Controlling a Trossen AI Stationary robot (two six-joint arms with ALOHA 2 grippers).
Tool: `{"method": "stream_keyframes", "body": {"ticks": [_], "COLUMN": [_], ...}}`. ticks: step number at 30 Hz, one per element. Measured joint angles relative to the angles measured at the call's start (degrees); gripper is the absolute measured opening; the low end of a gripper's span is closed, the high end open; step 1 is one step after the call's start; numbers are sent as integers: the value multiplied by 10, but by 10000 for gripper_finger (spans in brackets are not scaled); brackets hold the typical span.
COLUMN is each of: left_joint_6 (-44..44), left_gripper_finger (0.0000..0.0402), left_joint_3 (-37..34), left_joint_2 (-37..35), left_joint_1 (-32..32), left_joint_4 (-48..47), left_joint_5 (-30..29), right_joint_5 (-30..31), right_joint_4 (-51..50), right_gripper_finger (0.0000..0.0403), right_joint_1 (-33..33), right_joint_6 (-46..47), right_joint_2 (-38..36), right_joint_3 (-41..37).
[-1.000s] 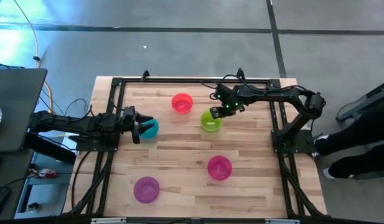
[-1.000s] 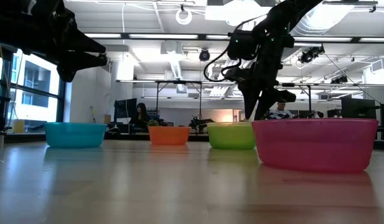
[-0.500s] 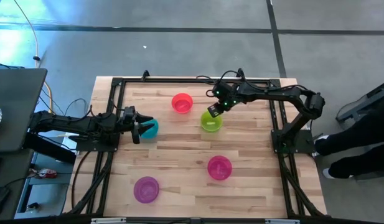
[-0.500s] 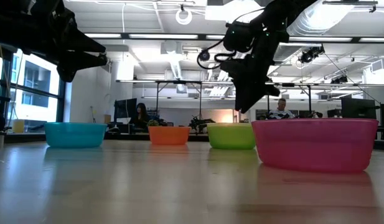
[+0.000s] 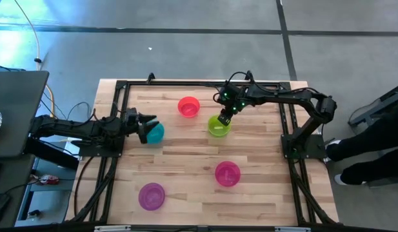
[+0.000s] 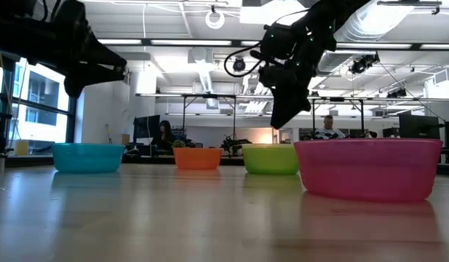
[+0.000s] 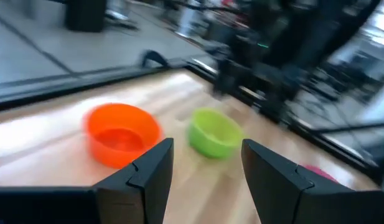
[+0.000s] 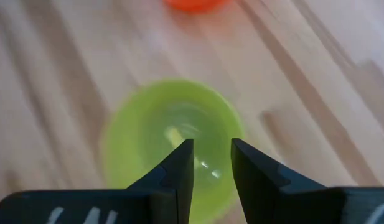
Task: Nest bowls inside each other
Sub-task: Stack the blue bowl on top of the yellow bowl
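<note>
Five bowls are showing on the tabletop (image 5: pixel 186 167) in the high view. The red bowl (image 5: pixel 188 106) is sitting upper centre, the green bowl (image 5: pixel 218 125) just to its lower right, the teal bowl (image 5: pixel 153 133) at centre left, the magenta-pink bowl (image 5: pixel 228 173) lower centre right, and the purple bowl (image 5: pixel 151 196) at lower left.

The right tool (image 5: pixel 223 116) is hovering over the green bowl's upper right rim, raised clear of it in the low view, with its fingers (image 8: pixel 179 168) standing a narrow gap apart and holding nothing. In the right wrist view the green bowl is lying directly beyond that gap, with something pale and glossy inside that I cannot make out.

The left tool (image 5: pixel 146 128) is hanging at the teal bowl's left edge, above it in the low view, fingers (image 7: pixel 151 171) partly open and empty.

Open room: bare wood is lying between the upper three bowls and the lower two, and a clear strip is running along the right side. The red and green bowls are near each other but apart. The black frame rails are bordering the tabletop on every side.
</note>
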Motion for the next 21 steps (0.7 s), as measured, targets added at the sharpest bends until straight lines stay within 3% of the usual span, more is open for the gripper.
{"method": "stream_keyframes", "body": {"ticks": [3,7,11,17,21], "left_joint_6": [-19,-39,-9,192,317], "left_gripper_finger": [180,180,180,180,180], "left_joint_3": [0,14,63,175,219], "left_joint_2": [8,46,109,191,222], "left_joint_1": [32,91,149,212,232], "left_joint_4": [0,-19,-56,-224,-331], "left_joint_5": [2,70,126,227,214], "right_joint_5": [-52,-128,-144,-147,-147], "right_joint_4": [16,79,136,112,54], "right_gripper_finger": [99,99,99,99,99], "right_joint_1": [0,0,5,12,18], "right_joint_6": [3,4,-1,-49,-71], "right_joint_2": [0,0,0,0,0], "right_joint_3": [16,53,103,208,274]}}
